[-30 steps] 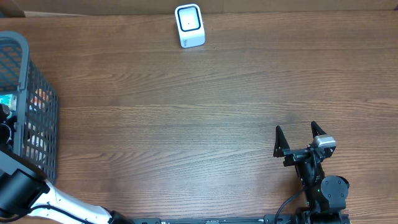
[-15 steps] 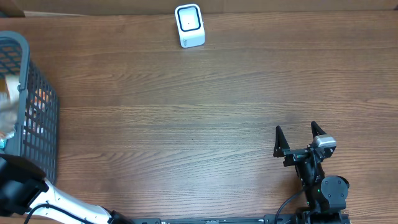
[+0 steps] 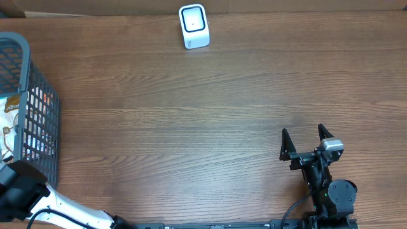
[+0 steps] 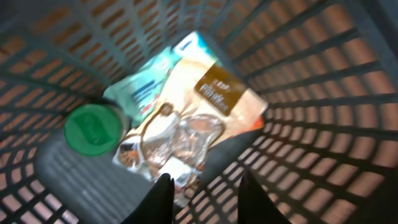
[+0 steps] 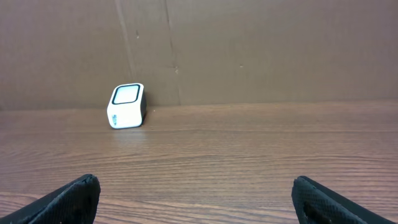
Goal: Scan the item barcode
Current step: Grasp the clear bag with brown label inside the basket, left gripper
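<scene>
Down in the grey mesh basket (image 4: 323, 93) lie a tan snack pouch (image 4: 208, 106), a teal packet (image 4: 146, 87) and a bottle with a green lid (image 4: 93, 127). My left gripper (image 4: 205, 180) hangs above them inside the basket, open by a narrow gap, with nothing between its fingers. From overhead the pouch (image 3: 11, 105) shows at the basket's left edge. The white barcode scanner (image 3: 193, 26) stands at the table's far edge, also in the right wrist view as the scanner (image 5: 127, 106). My right gripper (image 3: 303, 130) stands wide open and empty near the front right.
The basket (image 3: 32, 95) takes up the table's left end, its wall rising beside my left arm (image 3: 25, 194). A brown cardboard wall (image 5: 249, 50) backs the table behind the scanner. Bare wood lies between basket, scanner and right gripper.
The tan pouch, a blur at the basket's left half a second ago, now lies still in the basket. The right arm has not moved.
</scene>
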`<action>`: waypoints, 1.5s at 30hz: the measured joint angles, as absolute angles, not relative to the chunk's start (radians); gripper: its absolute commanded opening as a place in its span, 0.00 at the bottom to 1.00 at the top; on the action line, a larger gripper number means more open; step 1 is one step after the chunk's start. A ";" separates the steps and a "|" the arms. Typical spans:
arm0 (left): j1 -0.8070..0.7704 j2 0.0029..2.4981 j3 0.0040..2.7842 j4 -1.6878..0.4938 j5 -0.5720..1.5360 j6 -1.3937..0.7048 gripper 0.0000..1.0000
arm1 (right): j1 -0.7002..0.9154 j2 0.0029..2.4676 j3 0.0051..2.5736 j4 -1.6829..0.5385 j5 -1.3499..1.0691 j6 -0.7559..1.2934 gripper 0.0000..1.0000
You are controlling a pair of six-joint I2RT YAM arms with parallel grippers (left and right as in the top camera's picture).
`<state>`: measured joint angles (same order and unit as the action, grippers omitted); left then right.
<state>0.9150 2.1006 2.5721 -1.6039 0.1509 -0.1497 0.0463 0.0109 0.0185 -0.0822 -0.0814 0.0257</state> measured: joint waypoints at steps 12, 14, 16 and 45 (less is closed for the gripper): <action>0.831 2.115 2.034 -1.346 0.110 0.015 1.00 | 0.046 0.011 0.019 -0.082 -0.081 0.026 1.00; 0.823 2.116 1.985 -1.297 0.105 0.036 1.00 | 0.046 0.011 0.019 -0.081 -0.081 0.027 1.00; 0.813 2.116 1.935 -1.254 0.088 0.050 1.00 | 0.046 0.011 0.019 -0.081 -0.082 0.026 1.00; 0.804 2.073 1.566 -0.909 -0.047 0.154 0.04 | 0.046 0.011 0.019 -0.082 -0.081 0.026 1.00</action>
